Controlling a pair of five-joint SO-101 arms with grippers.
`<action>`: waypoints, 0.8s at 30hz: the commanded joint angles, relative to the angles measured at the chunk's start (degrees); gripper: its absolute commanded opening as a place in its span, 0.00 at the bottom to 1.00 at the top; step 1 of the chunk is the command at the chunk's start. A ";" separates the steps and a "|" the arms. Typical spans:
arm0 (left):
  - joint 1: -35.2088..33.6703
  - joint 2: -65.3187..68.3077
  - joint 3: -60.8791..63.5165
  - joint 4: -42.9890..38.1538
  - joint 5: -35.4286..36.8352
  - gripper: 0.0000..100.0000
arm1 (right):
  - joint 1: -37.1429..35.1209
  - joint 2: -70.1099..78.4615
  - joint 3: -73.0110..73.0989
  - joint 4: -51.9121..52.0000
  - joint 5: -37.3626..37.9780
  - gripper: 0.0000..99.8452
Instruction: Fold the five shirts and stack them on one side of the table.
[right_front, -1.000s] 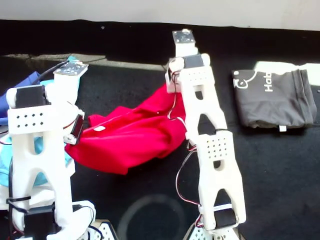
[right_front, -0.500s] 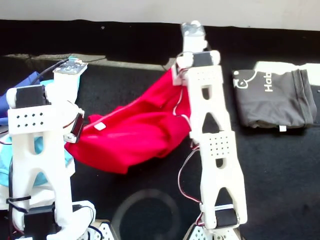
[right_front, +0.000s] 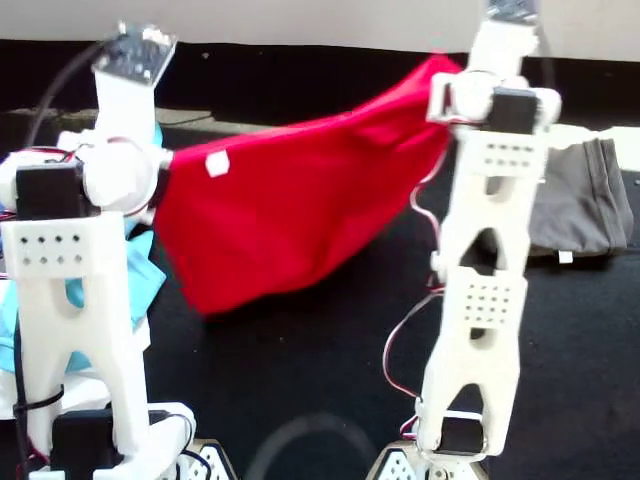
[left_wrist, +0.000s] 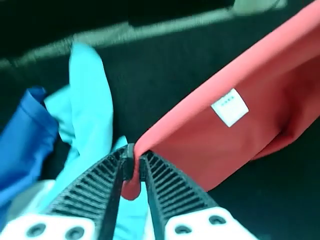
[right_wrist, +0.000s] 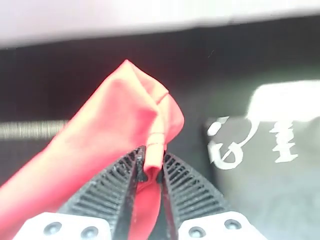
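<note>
Black cloth covers the desk from edge to edge, and a pale wall runs along its far side. We see the red shirt held up between the two arms, spread like a sheet above the middle of the desk. Its top edge slopes down from the right arm to the left arm, and its lowest corner sags toward the cloth; we cannot tell whether it touches.

At the right end of the desk lies a folded dark grey shirt, flat and squared off, with white print on its chest, which we leave unread, and a small white tab at its near hem. At the left end, a crumpled light blue shirt sits just beside a blue shirt, the two touching.

We see the left tool pressed tight on a corner of the red fabric, its ribbed fingers nearly parallel. The right tool pinches a bunched fold of the same shirt.

A white square label sits on the red cloth near the left tool; its faint marks are too small to read.
</note>
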 joint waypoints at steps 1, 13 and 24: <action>0.92 -0.04 -10.07 -3.69 0.00 0.01 | 3.65 -9.27 -7.16 -2.77 0.18 0.01; 9.45 -0.13 -12.44 8.62 0.00 0.01 | 6.64 -20.70 1.98 5.67 7.30 0.01; 11.47 -0.13 14.81 7.91 3.96 0.01 | 5.49 -48.31 70.29 5.05 7.30 0.01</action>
